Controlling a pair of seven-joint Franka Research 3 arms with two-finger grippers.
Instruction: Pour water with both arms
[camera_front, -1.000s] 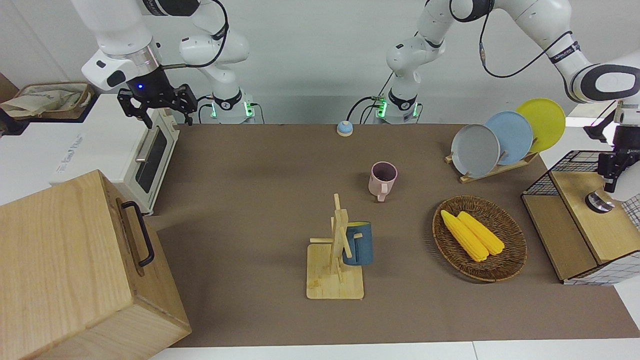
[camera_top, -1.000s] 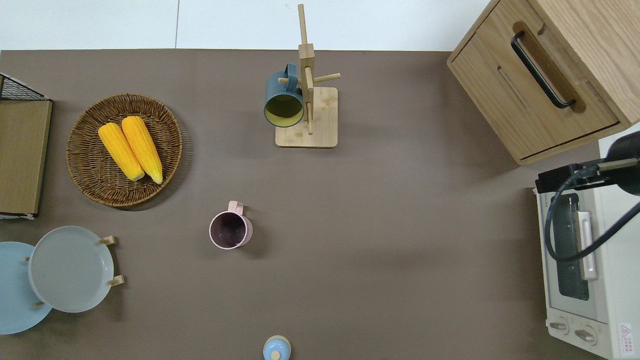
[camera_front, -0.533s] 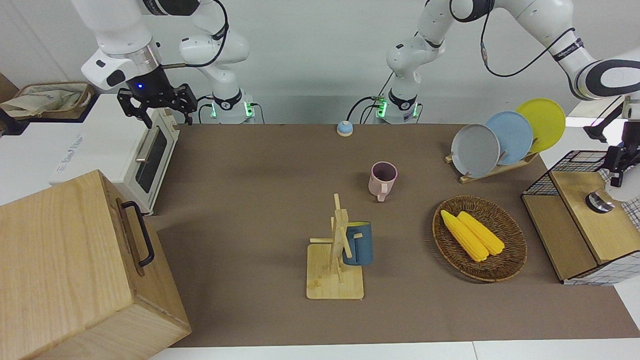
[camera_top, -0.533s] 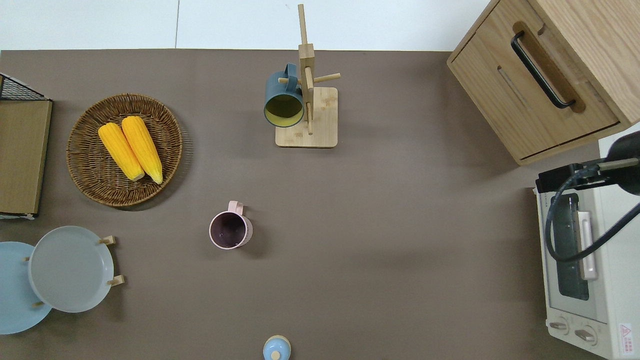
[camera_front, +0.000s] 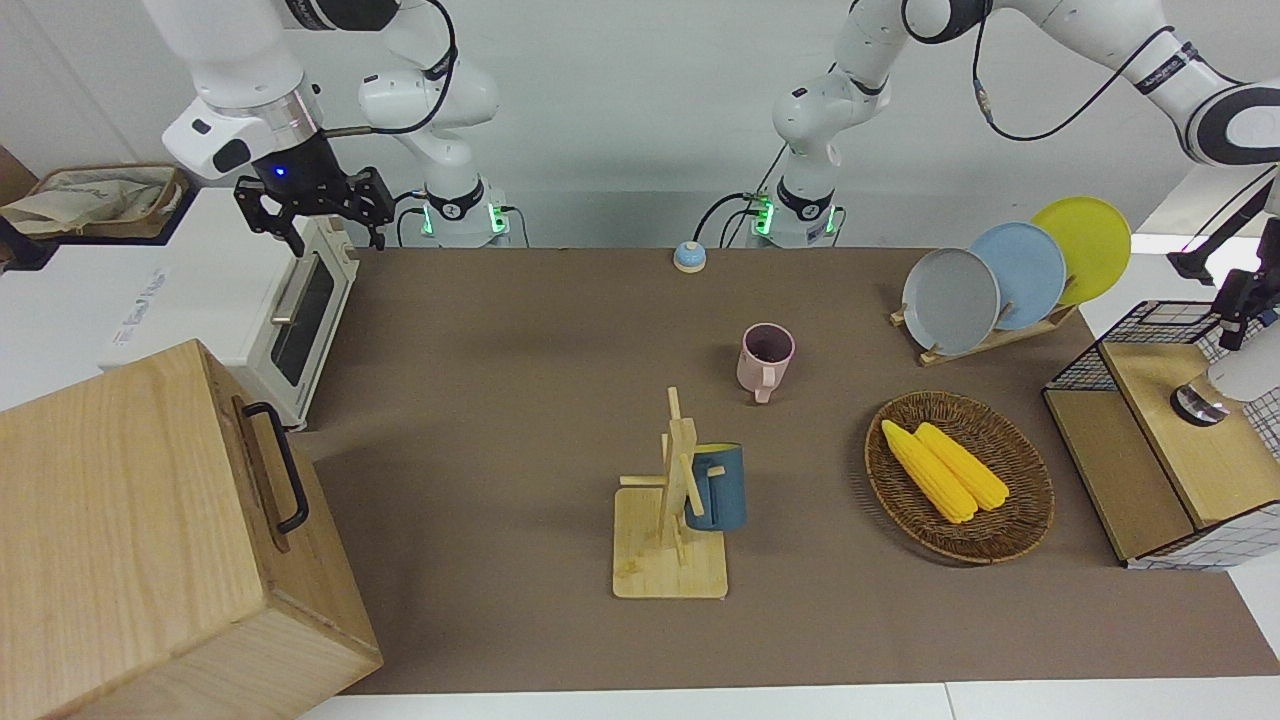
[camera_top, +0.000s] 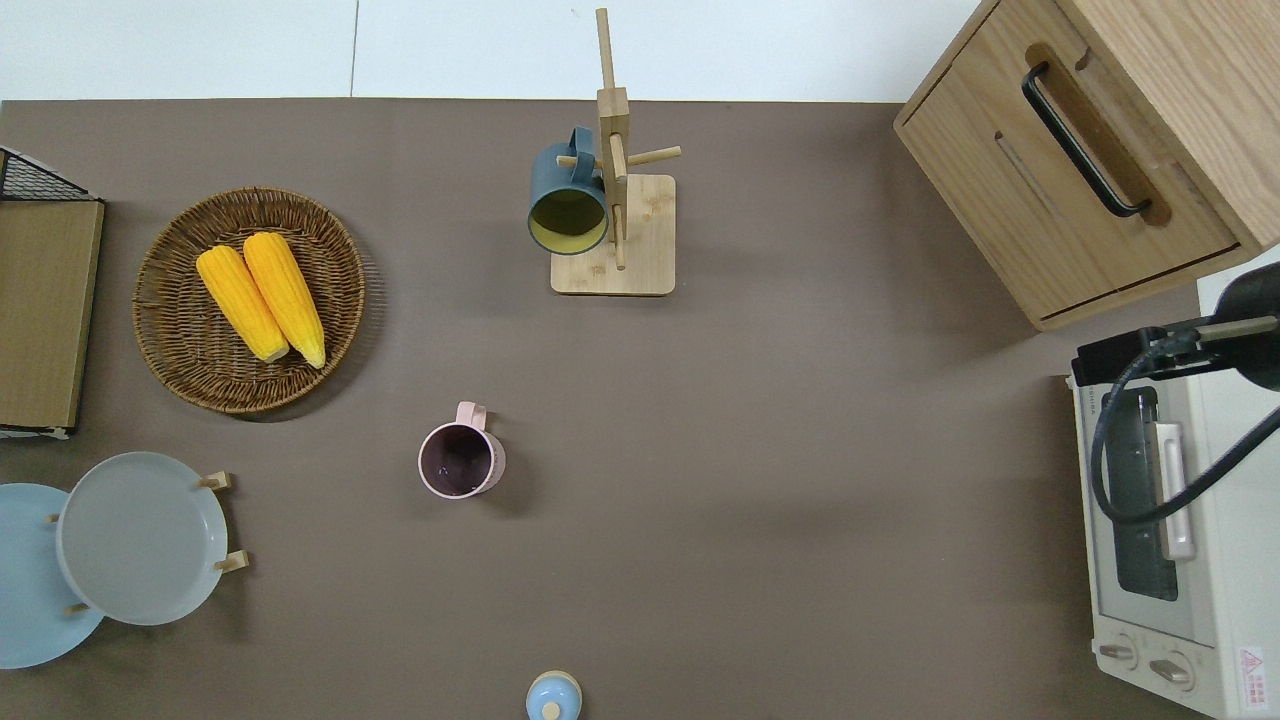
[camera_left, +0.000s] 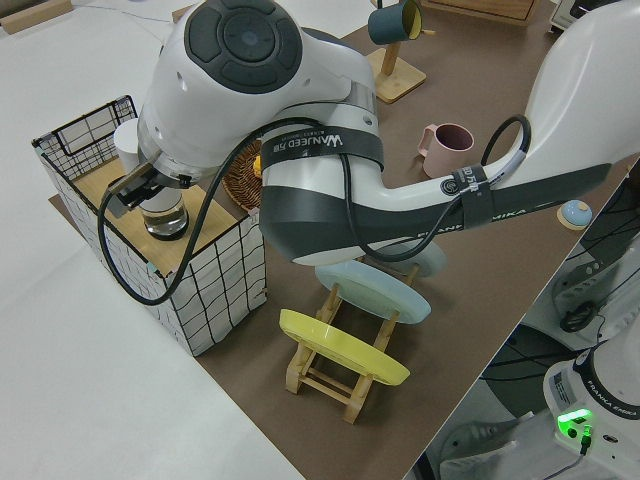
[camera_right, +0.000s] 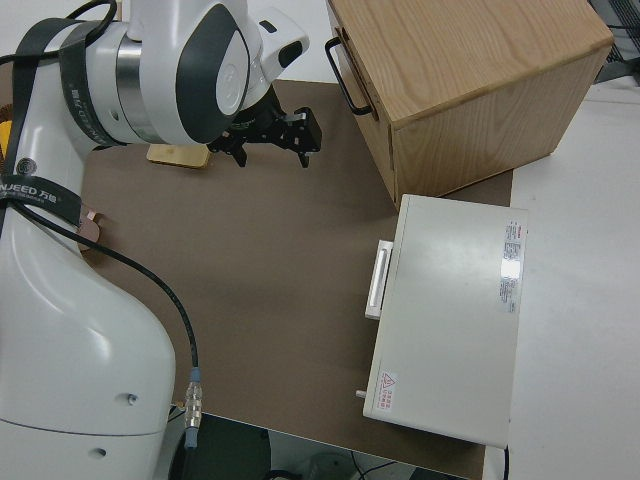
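Note:
My left arm (camera_left: 300, 150) reaches over the wire basket (camera_front: 1150, 330) at its own end of the table. Its gripper (camera_front: 1240, 315) hangs above the basket's wooden shelf (camera_front: 1190, 460), near the edge of the front view. A small glass with a dark base (camera_front: 1200, 403) (camera_left: 165, 215) stands on that shelf, its upper part white. Nothing shows in this gripper. No water is visible. A pink mug (camera_front: 766, 358) (camera_top: 461, 460) stands upright mid-table. My right arm is parked, its gripper (camera_front: 318, 228) (camera_right: 272, 148) open and holding nothing.
A blue mug (camera_front: 716, 487) hangs on a wooden mug tree (camera_front: 672, 540). A woven basket (camera_front: 1020, 500) holds two corn cobs (camera_front: 945, 468). A plate rack (camera_front: 985, 335), a white toaster oven (camera_front: 285, 310), a wooden box (camera_front: 150, 540) and a small blue knob (camera_front: 689, 257) ring the table.
My left gripper has lifted away from the small glass and drifted outward toward the end of the table. The right arm and everything on the table stayed put.

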